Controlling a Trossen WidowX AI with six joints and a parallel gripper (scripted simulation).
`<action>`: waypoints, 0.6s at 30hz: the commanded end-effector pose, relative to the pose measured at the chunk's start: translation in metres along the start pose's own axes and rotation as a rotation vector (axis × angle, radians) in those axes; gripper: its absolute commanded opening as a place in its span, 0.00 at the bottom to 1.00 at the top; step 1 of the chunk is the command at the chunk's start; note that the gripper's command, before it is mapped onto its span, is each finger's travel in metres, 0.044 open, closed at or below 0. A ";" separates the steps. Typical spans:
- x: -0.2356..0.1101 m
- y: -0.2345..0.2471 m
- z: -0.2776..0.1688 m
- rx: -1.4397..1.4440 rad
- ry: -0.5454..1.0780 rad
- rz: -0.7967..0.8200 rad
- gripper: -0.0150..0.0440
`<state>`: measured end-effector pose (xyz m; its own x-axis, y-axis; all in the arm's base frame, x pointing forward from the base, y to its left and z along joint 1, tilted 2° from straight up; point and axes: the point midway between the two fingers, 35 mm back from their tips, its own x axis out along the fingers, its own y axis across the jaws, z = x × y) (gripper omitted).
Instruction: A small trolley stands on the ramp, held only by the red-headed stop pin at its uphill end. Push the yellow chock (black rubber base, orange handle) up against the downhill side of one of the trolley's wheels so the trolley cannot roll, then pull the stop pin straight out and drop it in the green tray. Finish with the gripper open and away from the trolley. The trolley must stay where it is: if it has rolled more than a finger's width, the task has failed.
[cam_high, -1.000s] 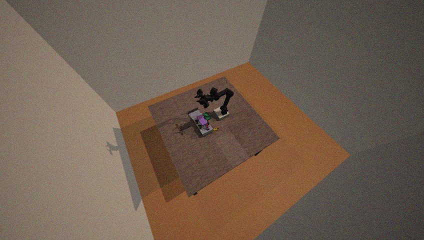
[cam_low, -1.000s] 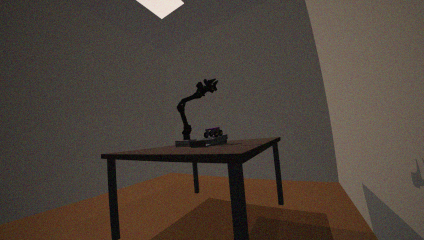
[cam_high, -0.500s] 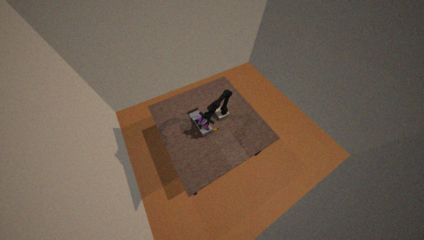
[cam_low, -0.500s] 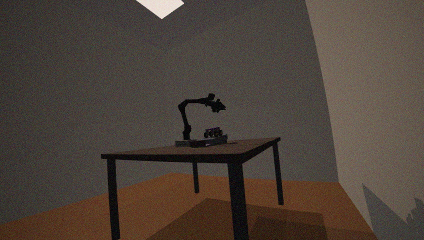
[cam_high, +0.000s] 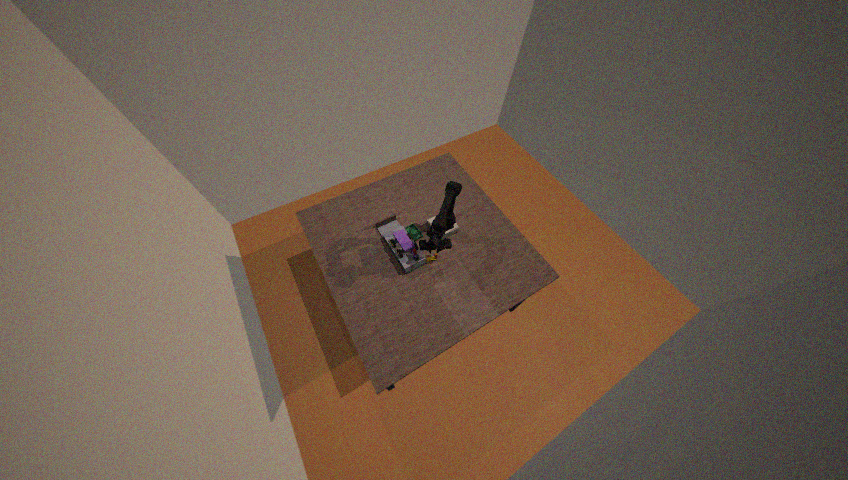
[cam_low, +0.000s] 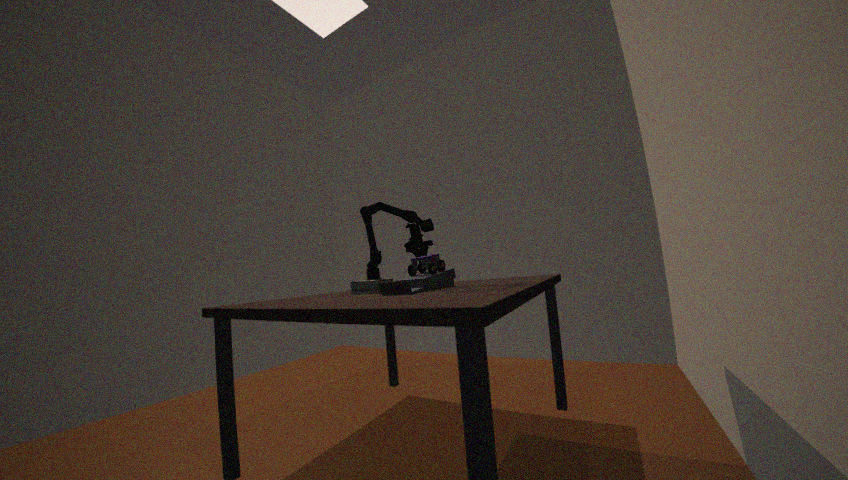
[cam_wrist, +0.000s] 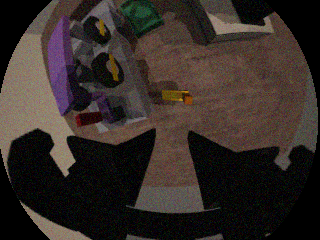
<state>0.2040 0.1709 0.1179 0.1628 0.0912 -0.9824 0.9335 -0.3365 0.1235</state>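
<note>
The purple trolley (cam_high: 404, 239) (cam_low: 426, 264) (cam_wrist: 62, 67) stands on the grey ramp (cam_high: 389, 233) (cam_low: 416, 284) (cam_wrist: 136, 96); its black wheels have yellow hubs. The red-headed stop pin (cam_wrist: 88, 119) sticks out at one end of the trolley. The yellow chock (cam_high: 433, 256) (cam_wrist: 175, 96) with its orange handle lies on the table beside the ramp, apart from the wheels. The green tray (cam_high: 413, 230) (cam_wrist: 142, 14) sits beyond the ramp, near the arm's base. My gripper (cam_high: 436, 245) (cam_low: 418, 252) (cam_wrist: 172, 134) hangs above the chock, pointing down, fingers partly apart with nothing between them.
The arm's white base plate (cam_wrist: 223, 7) stands right of the green tray. The ramp and tray sit near the middle of the brown table (cam_high: 416, 321) (cam_low: 386, 306). Walls and an orange floor surround the table.
</note>
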 end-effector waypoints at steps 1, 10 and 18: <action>0.008 -0.025 0.023 -0.064 -0.118 -0.085 0.58; 0.011 -0.025 0.023 -0.064 -0.118 -0.085 0.58; 0.037 -0.026 0.026 -0.064 -0.118 -0.085 0.58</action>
<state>0.1782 0.1593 0.0858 0.0558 0.0052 -0.9984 0.9596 -0.2766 0.0522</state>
